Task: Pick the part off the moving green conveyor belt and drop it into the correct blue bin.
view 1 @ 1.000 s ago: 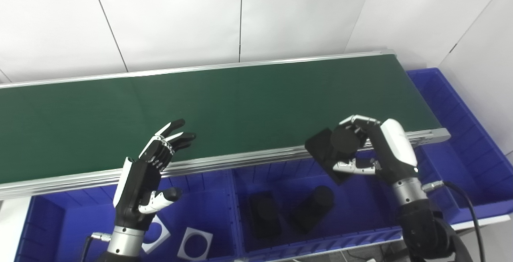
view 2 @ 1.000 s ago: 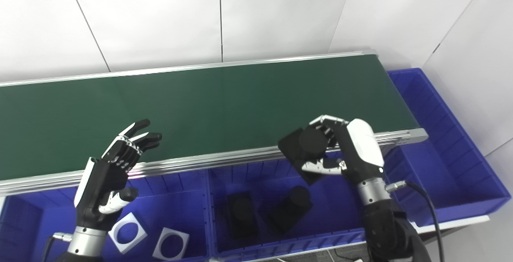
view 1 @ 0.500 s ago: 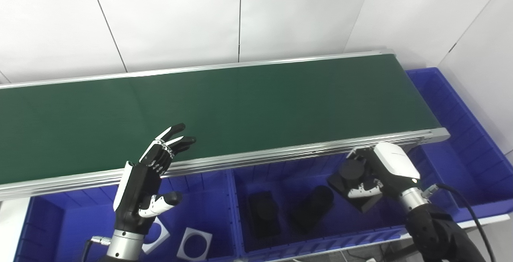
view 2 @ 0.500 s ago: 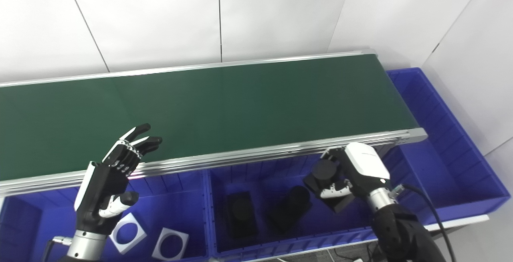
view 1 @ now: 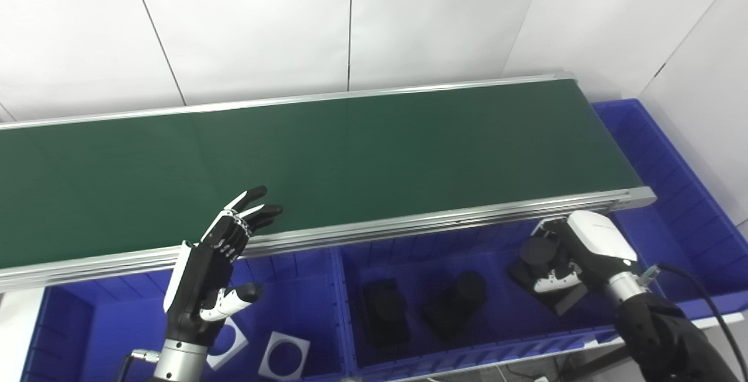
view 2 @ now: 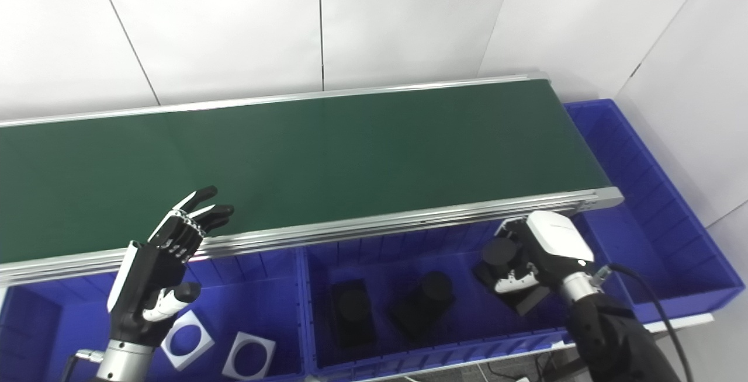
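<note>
My right hand (view 1: 575,253) is shut on a black part (view 1: 540,271), a flat plate with a round boss, and holds it low over the right end of the middle blue bin (view 1: 467,344). Two similar black parts (view 1: 383,312) (view 1: 456,303) lie inside that bin. My left hand (view 1: 213,271) is open with its fingers spread and holds nothing; it hovers at the near rail of the green conveyor belt (view 1: 327,154), above the left blue bin (view 1: 93,335). No part shows on the belt.
Two white square plates with round holes (view 1: 284,354) (view 2: 188,331) lie in the left bin. A third blue bin (view 1: 672,195) wraps around the belt's right end. White wall panels stand behind the belt.
My right hand carried the black part off the belt's near edge, down and to the right into the middle bin's right end. The left hand sank slightly.
</note>
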You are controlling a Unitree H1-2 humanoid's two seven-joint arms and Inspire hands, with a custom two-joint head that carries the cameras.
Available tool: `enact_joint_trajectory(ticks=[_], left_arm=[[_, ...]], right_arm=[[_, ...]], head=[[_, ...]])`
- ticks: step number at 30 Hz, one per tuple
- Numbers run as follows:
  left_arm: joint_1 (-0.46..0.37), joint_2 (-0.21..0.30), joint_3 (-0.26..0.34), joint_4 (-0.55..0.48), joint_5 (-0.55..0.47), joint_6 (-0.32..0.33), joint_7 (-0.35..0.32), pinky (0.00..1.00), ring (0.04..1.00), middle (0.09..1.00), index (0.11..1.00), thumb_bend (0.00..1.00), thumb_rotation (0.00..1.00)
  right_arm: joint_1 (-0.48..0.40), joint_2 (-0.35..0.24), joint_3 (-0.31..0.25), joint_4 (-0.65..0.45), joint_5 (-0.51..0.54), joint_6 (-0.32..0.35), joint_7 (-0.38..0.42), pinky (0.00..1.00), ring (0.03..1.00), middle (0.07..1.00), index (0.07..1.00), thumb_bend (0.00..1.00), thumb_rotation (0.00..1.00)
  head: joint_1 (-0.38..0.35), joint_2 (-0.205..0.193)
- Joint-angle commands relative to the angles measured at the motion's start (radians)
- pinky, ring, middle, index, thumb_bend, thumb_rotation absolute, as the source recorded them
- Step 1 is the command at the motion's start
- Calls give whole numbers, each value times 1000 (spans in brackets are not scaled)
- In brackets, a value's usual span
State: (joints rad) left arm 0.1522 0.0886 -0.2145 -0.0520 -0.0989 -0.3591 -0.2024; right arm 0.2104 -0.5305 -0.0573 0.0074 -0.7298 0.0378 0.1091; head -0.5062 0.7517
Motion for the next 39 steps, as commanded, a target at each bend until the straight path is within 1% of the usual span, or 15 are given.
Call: enact_joint_trajectory(ticks=[1,5,6,7,8,9,11,14,17,24,32,34,35,38,39], left_arm=[[-6,-3,1,-23,5,-46,-14,830,803,753,844,950,640],[-2,-2,-1,-29,4,-36,-14,839,804,754,843,952,632],[-2,-2,-1,-28,5,-37,-14,839,804,754,843,953,631],[-2,-2,-2,-27,7,-40,-14,844,806,755,844,951,634],[-3,-2,-2,-26,8,-43,-14,846,807,755,844,949,636],[-4,-2,-3,-24,9,-46,-14,840,804,756,845,946,638],[-5,-1,-3,-22,8,-46,-15,829,802,758,847,942,640],[-3,0,-3,-15,5,-48,-16,836,808,756,846,939,639],[0,-2,-1,-14,7,-49,-13,837,808,754,844,939,634],[-1,5,1,-2,-6,-60,-26,844,803,754,847,934,636],[-1,13,10,33,-10,-92,-40,834,800,754,843,932,645],[2,16,11,33,-21,-83,-45,845,805,754,842,939,639],[3,17,12,36,-22,-86,-46,849,807,756,841,939,635],[5,18,16,48,-19,-97,-51,849,806,757,842,939,639],[4,19,17,57,-18,-101,-56,849,806,758,842,939,641]], right_arm=[[-9,-24,-9,-12,-5,20,-36,372,402,492,513,517,0],[-6,-27,-7,-2,-9,12,-50,393,412,496,513,518,0],[-7,-30,-2,-4,-11,29,-28,401,417,499,510,519,0],[-7,-33,1,-6,-12,43,-11,451,513,585,579,728,60],[-8,-36,5,-9,-10,59,12,483,572,639,622,857,99],[-9,-40,9,-16,-6,83,43,516,636,705,682,943,212],[-9,-49,14,-26,9,108,87,559,703,777,749,992,341],[-11,-60,21,-52,28,151,150,605,769,842,791,1000,413],[-11,-60,25,-67,34,179,167,623,802,880,814,1000,429],[-12,-49,33,-98,35,211,174,608,787,871,826,1000,407],[10,-20,39,-157,58,172,131,559,721,817,838,1000,439],[25,2,31,-194,93,152,115,553,707,801,832,1000,457],[33,23,23,-224,129,144,106,519,651,768,831,1000,509],[50,79,4,-285,238,110,79,513,633,758,827,1000,560],[54,108,1,-306,279,80,59,516,634,759,825,1000,571]], head=[[1,4],[3,7],[3,6],[3,4],[3,4],[3,4],[8,4],[10,5],[12,1],[15,-5],[27,-26],[30,-31],[34,-37],[41,-46],[52,-58]])
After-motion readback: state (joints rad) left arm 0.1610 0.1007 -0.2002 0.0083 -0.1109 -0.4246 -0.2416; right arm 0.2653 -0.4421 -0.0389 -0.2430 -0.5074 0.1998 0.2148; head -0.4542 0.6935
